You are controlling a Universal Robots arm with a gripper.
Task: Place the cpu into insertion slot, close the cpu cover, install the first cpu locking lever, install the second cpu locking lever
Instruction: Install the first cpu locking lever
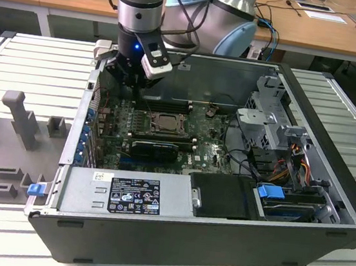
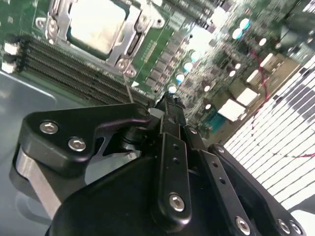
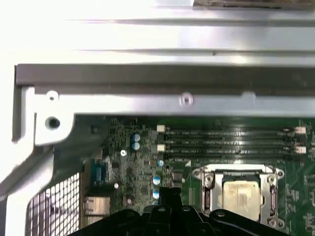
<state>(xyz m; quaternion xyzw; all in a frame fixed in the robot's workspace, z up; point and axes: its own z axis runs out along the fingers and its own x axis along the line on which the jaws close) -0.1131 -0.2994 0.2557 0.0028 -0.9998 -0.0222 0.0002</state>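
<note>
The cpu (image 2: 96, 22) (image 3: 241, 195) lies in the insertion slot (image 1: 164, 122), its silvery top showing in both wrist views. The cpu cover (image 2: 134, 35) (image 3: 204, 189) lies flat around it as a metal frame. A thin metal lever rod (image 2: 129, 88) runs from the socket's corner toward my gripper. My gripper (image 2: 167, 103) (image 3: 170, 194) (image 1: 135, 84) hangs just above the green board beside the socket, on the exterior view's left of it. Its black fingers are pressed together with nothing between them.
Long black memory slots (image 3: 231, 140) (image 2: 74, 73) lie between the socket and the case's rear wall (image 3: 147, 78). A power supply (image 1: 125, 194) fills the case's front. A drive cage (image 1: 271, 118) with cables stands at the exterior view's right, and grey fixtures (image 1: 18, 113) lie outside on the left.
</note>
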